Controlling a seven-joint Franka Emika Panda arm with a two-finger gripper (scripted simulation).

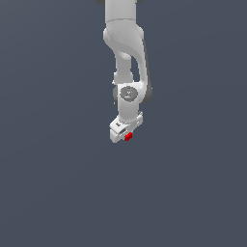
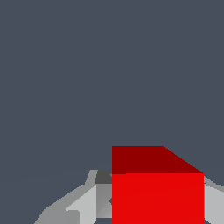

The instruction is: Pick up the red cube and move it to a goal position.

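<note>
Bright red cube (image 2: 157,197), flat plain faces, clamped in white gripper (image 1: 126,136)

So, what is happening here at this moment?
One white robot arm is handling the red cube. The cube sits between the jaws of the gripper, and the wrist view shows a grey finger on each side of it. Whether it is lifted or on the grey surface I cannot tell. No goal marker is visible.
</note>
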